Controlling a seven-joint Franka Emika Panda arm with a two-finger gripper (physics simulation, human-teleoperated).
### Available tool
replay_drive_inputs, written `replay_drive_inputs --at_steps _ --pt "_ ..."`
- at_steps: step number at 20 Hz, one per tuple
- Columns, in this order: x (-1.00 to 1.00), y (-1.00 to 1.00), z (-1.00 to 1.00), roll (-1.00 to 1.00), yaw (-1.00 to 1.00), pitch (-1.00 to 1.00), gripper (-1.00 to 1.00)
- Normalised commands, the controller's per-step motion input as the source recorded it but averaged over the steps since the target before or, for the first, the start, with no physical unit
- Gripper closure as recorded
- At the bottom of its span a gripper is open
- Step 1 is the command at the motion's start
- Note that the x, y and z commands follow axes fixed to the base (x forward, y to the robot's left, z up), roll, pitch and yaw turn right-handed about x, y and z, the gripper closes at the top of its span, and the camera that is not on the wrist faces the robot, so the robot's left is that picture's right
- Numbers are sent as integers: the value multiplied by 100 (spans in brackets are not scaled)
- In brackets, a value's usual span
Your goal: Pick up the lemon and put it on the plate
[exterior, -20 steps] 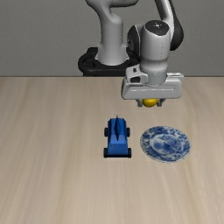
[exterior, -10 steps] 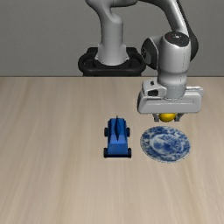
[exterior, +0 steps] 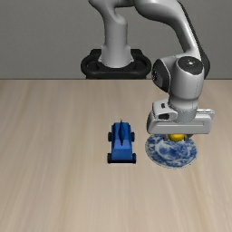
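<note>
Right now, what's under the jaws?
A yellow lemon is held between the jaws, over the far edge of the blue patterned plate. The arm's wrist block covers the lemon's top, and whether the lemon touches the plate cannot be seen.

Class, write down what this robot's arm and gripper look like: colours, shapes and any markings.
The arm is built of rounded, glossy silver-grey segments with darker joints, on a round black base. The gripper is a wide, flat, pale grey block. No markings or cables can be made out.
</note>
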Motion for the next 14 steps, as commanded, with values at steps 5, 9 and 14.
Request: replay_drive_inputs --at_steps 5,9,14 --pt "0 0 -20 0 0 0 -100" --pt "0 0 0 0 0 0 -100" --pt "0 0 0 0 0 0 -100"
